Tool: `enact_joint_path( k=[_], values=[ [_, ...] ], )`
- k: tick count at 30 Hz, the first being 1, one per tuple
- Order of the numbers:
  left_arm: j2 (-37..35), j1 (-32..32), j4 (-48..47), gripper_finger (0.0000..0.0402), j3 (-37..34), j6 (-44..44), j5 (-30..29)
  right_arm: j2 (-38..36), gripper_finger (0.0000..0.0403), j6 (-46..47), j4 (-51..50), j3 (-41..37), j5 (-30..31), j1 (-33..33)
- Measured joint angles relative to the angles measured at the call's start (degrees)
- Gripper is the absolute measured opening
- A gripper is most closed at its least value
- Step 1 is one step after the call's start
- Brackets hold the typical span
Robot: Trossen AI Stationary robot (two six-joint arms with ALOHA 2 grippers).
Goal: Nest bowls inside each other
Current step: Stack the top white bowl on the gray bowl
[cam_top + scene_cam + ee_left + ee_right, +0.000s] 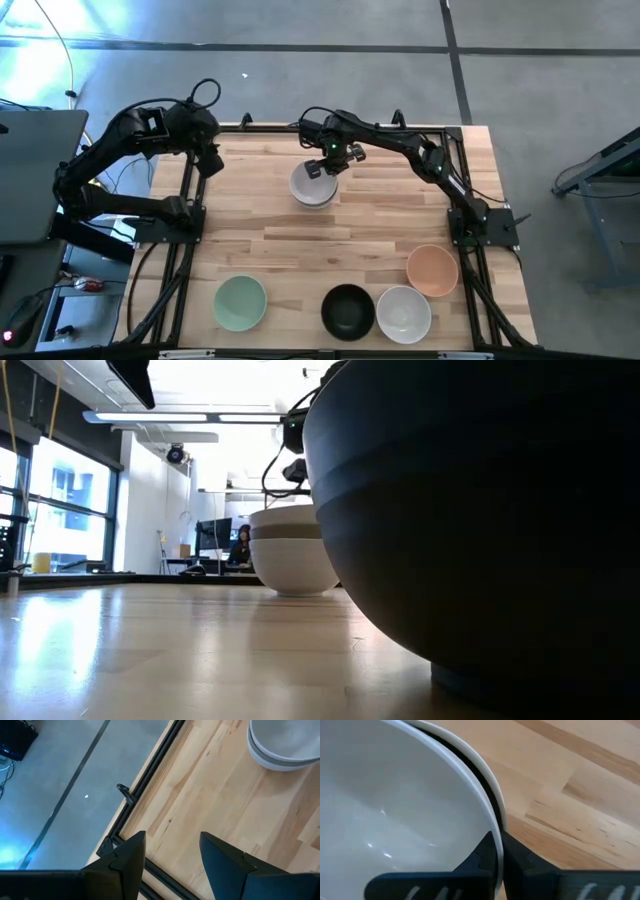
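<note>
- Stack of bowls [313,187] near the far middle of the table [330,250]: a white bowl [385,820] sitting inside another white one [487,780], the outer rim showing just past the inner rim.
- Seen from table height as two pale rims, one above the other [292,550], upright on the wood.
- Right gripper [322,170] above the stack's far rim, fingers [485,855] pressed on the inner bowl's rim, one inside and one outside, pinching it.
- Right arm reaching across from its base at the table's right edge.
- Left gripper [170,855] near the far left corner of the table, fingers [130,860] spread apart and holding nothing, over bare wood close to the dark frame [150,770].
- Stack visible farther off from the left wrist [280,745], well apart from that gripper.
- Four single bowls along the near edge, all upright and open side up: mint bowl [240,302] at the left, black bowl [348,311] in the middle, another white bowl [404,313] just beside it, peach bowl [433,270] touching or almost touching that white one, cannot tell which.
- Black bowl [480,520] very close to the low camera, covering the right half of that view and hiding the table behind it.
- Laptop [35,175] on a stand left of the table.
- A person [241,545] sitting far back in the room at a desk.
</note>
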Motion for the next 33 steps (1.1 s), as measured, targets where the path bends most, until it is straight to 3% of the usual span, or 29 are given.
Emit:
enact_joint_path(
  k=[20, 33],
  values=[
    [0.0, 0.0, 0.0, 0.0177, 0.0, 0.4, 0.4, 1.2, 0.0005, -1.0, 0.1, 0.2, -0.1, 0.0],
    [0.0, 0.0, 0.0, 0.0177, 0.0, 0.4, 1.1, 1.3, 0.0138, -0.9, -0.5, 0.2, 0.4, 0.9]
  ],
)
